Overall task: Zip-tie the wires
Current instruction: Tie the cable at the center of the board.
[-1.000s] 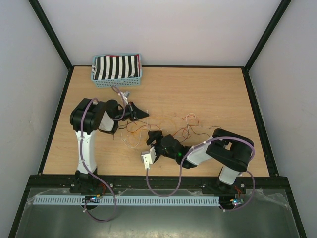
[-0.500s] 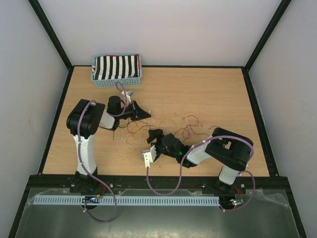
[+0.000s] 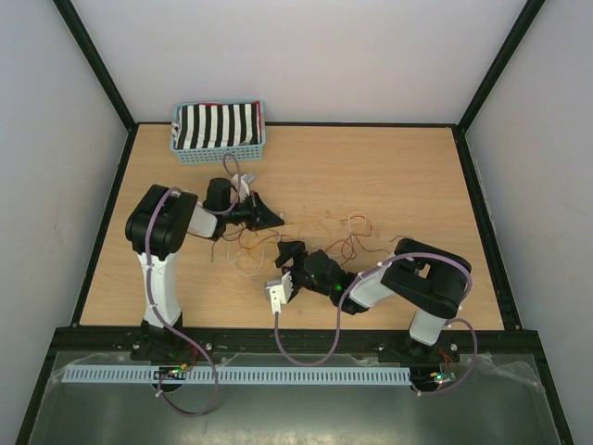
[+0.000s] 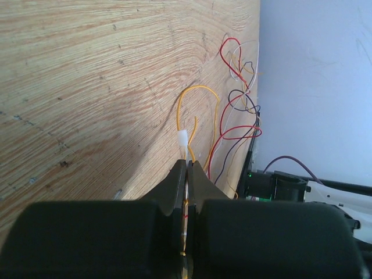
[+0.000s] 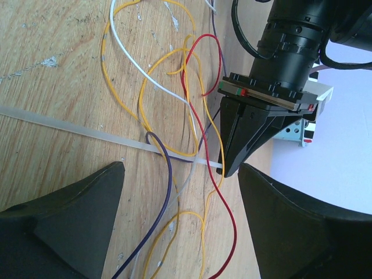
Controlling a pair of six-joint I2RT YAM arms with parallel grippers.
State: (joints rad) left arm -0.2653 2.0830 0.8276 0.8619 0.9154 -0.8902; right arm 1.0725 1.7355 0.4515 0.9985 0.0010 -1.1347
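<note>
Left gripper [image 5: 229, 168] pinches the tie [image 5: 70, 126] tip; right gripper [image 5: 180, 167] gapes wide above the wires [image 3: 347, 236] sprawled on the table [image 3: 389, 167]. If I tug, I fear the tie slips clear, bundling nothing.

Matt wooden table [image 3: 389, 176]; glossy plastic-coated wires [image 5: 187, 87].

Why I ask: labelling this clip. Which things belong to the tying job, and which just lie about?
Job: wires; zip tie; left gripper, jaws shut on the tie; right gripper, jaws open.
Lying about: blue basket; striped cloth inside it.
</note>
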